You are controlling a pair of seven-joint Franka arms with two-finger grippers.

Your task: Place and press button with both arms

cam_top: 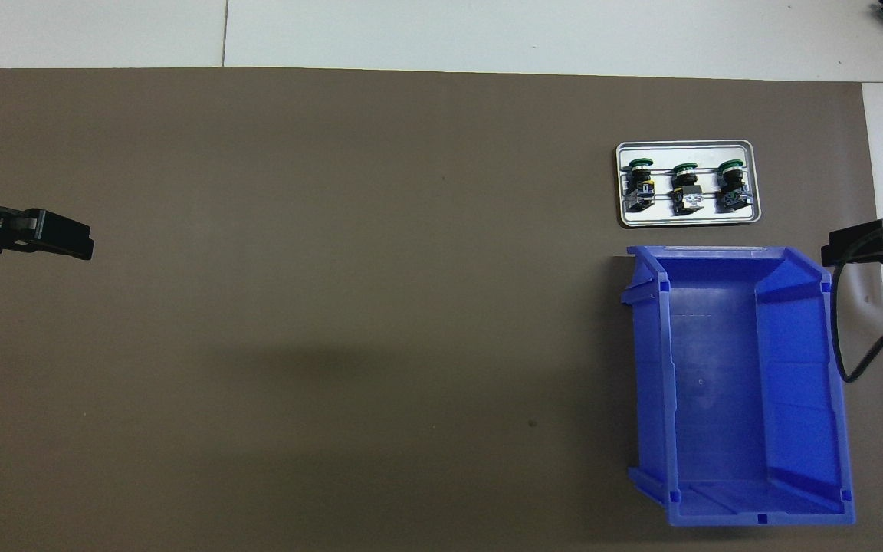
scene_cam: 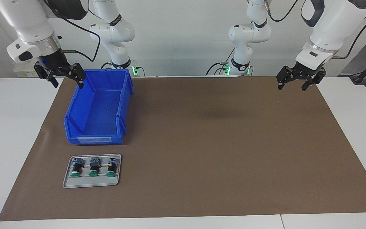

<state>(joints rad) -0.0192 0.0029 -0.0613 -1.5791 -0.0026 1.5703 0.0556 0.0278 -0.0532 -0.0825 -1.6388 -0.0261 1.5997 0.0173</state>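
First, we bring the right gripper (scene_cam: pixel 64 77), spread and empty over the blue bin (scene_cam: pixel 98 108) rim, down squarely onto a button (scene_cam: pixel 93 167) in the tray (scene_cam: pixel 91 182) while the left gripper (scene_cam: pixel 300 80), also spread, waits.

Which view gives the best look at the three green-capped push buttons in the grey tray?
The overhead view: the three green-capped push buttons lie unobstructed in the grey tray, caps pointing away from the robots. The facing view shows them too, slantwise, caps toward the camera.
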